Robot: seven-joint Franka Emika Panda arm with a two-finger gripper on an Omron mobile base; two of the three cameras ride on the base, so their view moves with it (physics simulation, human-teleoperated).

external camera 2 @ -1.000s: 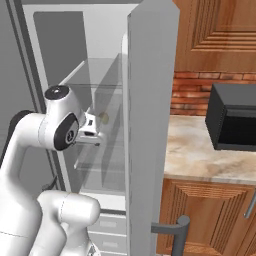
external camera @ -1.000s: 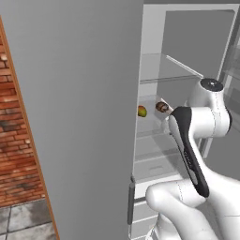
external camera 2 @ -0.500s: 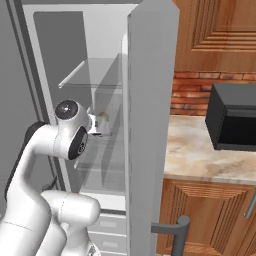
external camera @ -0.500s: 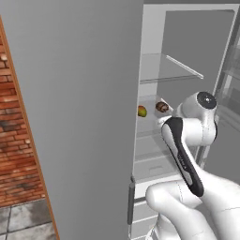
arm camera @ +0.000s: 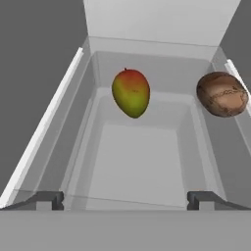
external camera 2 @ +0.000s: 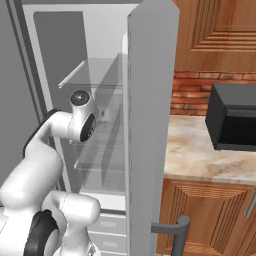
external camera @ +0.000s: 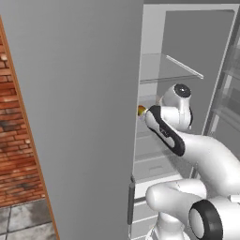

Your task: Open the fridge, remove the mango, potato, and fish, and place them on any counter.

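Jaws are spread wide with nothing held; in the hand view the gripper [arm camera: 125,200] is seen only as two dark tips at the bottom corners. Between and beyond them lies a white shelf [arm camera: 137,166] of the fridge [external camera: 75,93], with bare floor straight ahead. The mango [arm camera: 131,92], red at the top and yellow-green below, is set toward the back of the shelf, slightly left of centre. The potato [arm camera: 222,94], brown and rough, is placed near the right wall, well apart from the mango. A white rail [arm camera: 44,130] runs along the left edge of the shelf.

From the left base view, most of the shelf is blocked by the arm [external camera: 187,140]; only a sliver of the mango [external camera: 141,110] is made out beside the open grey door. In the right base view, the open door [external camera 2: 150,140] is seen edge-on between the fridge interior and a stone worktop [external camera 2: 200,155] bearing a black microwave [external camera 2: 232,117]. The fish cannot be made out.
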